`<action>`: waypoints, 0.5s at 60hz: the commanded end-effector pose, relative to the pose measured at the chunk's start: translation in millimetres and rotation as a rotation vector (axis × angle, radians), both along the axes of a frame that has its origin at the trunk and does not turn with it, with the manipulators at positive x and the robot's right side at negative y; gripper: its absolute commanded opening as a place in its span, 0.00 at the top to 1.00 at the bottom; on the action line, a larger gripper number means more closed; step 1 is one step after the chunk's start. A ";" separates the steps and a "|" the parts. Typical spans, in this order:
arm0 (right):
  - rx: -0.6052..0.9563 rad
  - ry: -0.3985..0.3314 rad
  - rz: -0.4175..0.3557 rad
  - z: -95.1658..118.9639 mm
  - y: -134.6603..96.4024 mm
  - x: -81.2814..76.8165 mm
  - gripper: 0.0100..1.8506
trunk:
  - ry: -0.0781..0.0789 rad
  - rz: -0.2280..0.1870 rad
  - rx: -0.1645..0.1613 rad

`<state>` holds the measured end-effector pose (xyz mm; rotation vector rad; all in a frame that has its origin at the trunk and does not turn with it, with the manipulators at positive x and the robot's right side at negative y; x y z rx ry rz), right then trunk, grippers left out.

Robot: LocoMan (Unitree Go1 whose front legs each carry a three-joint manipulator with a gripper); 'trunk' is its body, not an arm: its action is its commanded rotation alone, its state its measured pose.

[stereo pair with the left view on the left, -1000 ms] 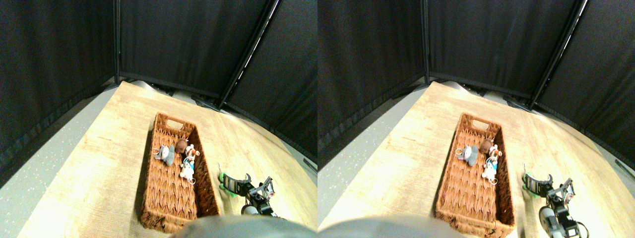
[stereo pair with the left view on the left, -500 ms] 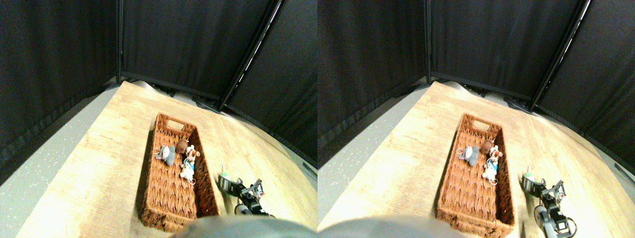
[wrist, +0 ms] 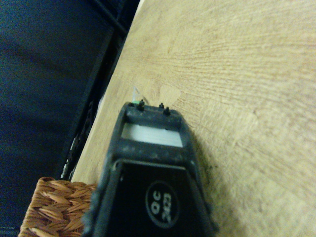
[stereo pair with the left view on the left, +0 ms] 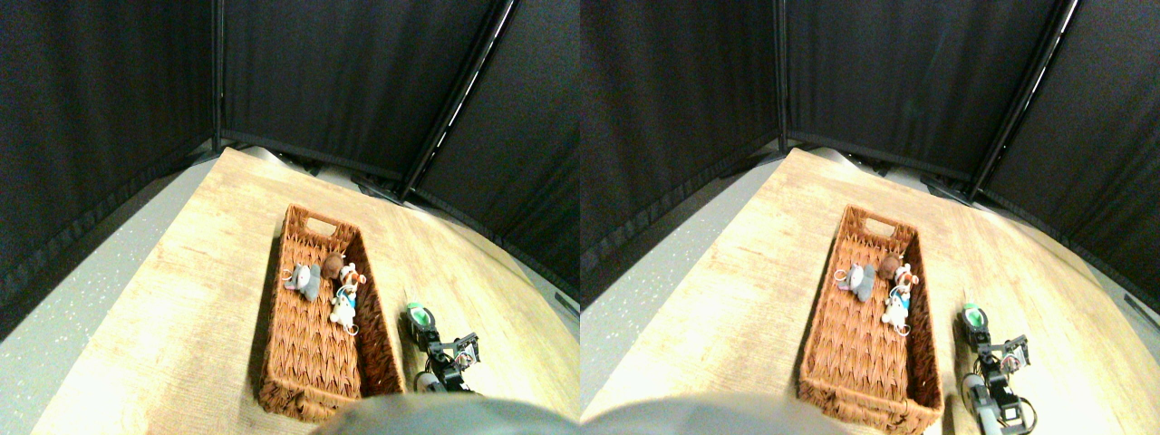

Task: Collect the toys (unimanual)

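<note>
The mint green thing just right of the wicker basket (stereo pair with the left view on the left: pixel 308 399) is the tip of the right gripper (stereo pair with the left view on the left: pixel 422 328), though whether its jaws are pinching anything I cannot tell.

no readable txt, labels, brands or nos. on the basket (stereo pair with the left view on the left: pixel 319 361), toys or floor.

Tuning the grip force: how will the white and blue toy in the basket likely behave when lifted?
The white and blue toy looks like small plush, so it is probably light and squashes under the claw. It likely hangs floppy rather than stiff. Lying in the wicker basket, it seems unlikely to roll.
</note>
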<state>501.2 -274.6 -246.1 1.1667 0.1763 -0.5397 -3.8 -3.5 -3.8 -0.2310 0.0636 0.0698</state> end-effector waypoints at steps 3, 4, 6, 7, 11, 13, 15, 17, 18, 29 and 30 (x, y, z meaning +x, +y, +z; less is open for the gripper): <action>0.016 -0.085 0.016 15.7 6.7 5.0 0.91 | 0.024 0.002 -0.008; 0.011 -0.091 0.015 17.3 7.4 5.1 0.92 | 0.024 0.002 -0.008; 0.004 -0.094 0.020 19.1 8.1 5.0 0.92 | 0.025 0.002 -0.006; 0.006 -0.101 0.018 21.2 9.2 4.6 0.93 | 0.025 0.002 -0.006; -0.018 -0.128 0.041 26.6 11.2 4.9 0.94 | 0.022 0.001 -0.005; -0.033 -0.139 0.046 29.3 12.1 5.5 0.94 | 0.022 0.001 -0.005; -0.056 -0.146 0.063 32.9 13.5 6.0 0.95 | 0.022 0.000 -0.005; -0.051 -0.146 0.063 34.9 14.5 6.3 0.95 | 0.023 0.001 -0.006; -0.053 -0.157 0.077 36.5 15.0 7.2 0.95 | 0.023 0.000 -0.006; -0.114 -0.200 0.203 62.6 30.9 21.3 0.94 | 0.018 0.000 -0.013; -0.112 -0.208 0.217 65.8 34.0 23.2 0.94 | 0.015 0.003 -0.014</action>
